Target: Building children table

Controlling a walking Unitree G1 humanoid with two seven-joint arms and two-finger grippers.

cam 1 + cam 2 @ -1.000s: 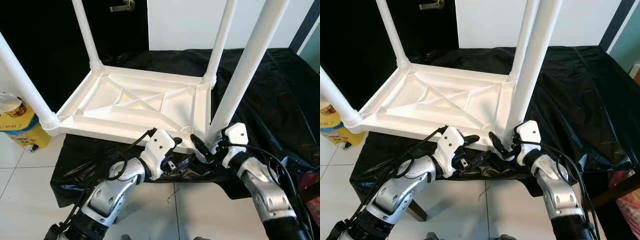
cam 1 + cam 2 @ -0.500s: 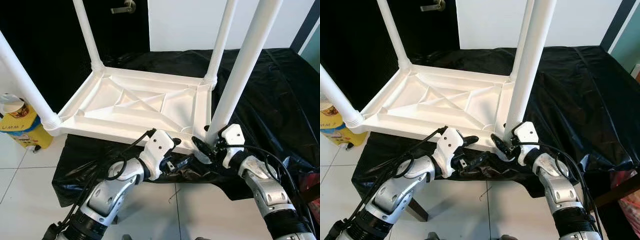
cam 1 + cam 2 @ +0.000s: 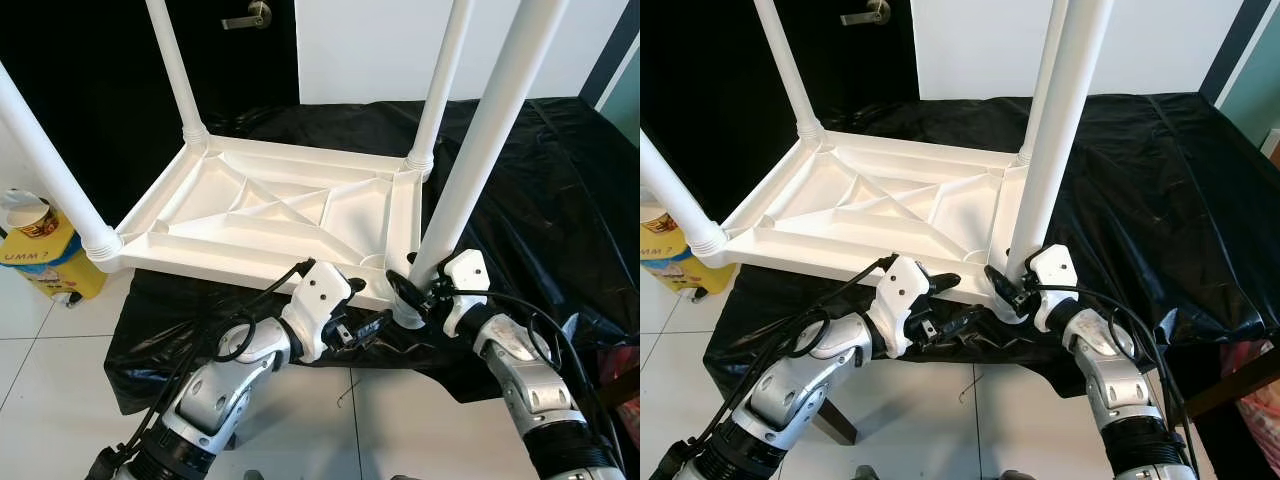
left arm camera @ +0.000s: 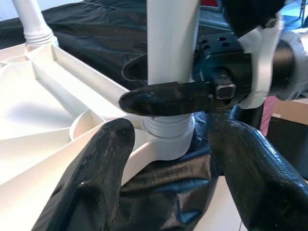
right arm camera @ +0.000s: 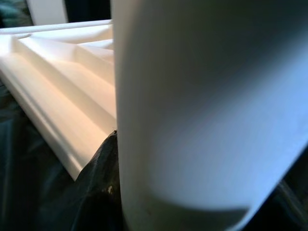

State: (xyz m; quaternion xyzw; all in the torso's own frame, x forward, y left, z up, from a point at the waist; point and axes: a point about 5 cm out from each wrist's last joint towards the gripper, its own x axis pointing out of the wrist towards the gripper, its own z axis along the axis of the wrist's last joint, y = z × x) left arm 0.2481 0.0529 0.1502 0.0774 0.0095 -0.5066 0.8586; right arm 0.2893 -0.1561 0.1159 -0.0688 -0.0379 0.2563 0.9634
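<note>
- Progress first: we judge the build near its end, since all four legs stand in the corner sockets of the upturned table top, which lies underside up on the worktop under a black sheet.
- Left-hand legs, two of them: the near left leg and the far left leg look fully seated in their collars.
- Left gripper hovers just below the near edge of the table top, its fingers spread and holding nothing, aimed at the base of the near right leg.
- Right-hand legs, two more: the far right leg is seated, and the near right leg stands in its threaded collar.
- Right gripper has its fingers clenched around that leg just above the collar; the thread looks nearly home, though the close view is too cramped for us to be sure.
- What is left, in our judgement: a last tightening of this leg, then turning the table upright.
- Count: one table top, four legs, two grippers.
</note>
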